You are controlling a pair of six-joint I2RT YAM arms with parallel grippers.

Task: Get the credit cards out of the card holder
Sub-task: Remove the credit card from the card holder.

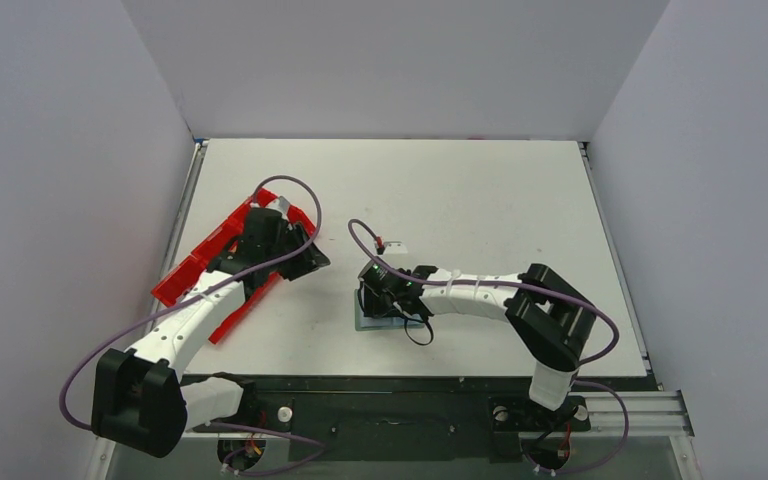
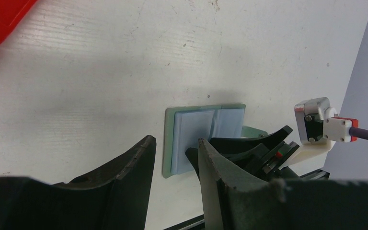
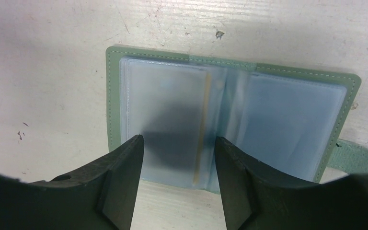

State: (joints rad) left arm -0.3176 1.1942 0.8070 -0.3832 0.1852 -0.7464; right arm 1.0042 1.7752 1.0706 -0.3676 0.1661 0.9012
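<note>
The card holder (image 3: 113,96), grey-green, lies open and flat on the white table, its bluish clear sleeves facing up. A thin tan-gold edge of one of the credit cards (image 3: 202,124) shows through the left sleeve near the fold. My right gripper (image 3: 178,146) is open just above that left page, one finger at each side of it. In the top view the card holder (image 1: 364,322) is mostly covered by the right gripper (image 1: 378,297). My left gripper (image 2: 175,141) is open and empty, a short way from the card holder (image 2: 196,129), near the red tray.
A long red plastic tray (image 1: 200,262) lies slanted at the left, under the left arm; its corner (image 2: 0,19) shows in the left wrist view. The right wrist's white camera block and purple cable (image 2: 316,122) stick out above the holder. Grey walls enclose the table.
</note>
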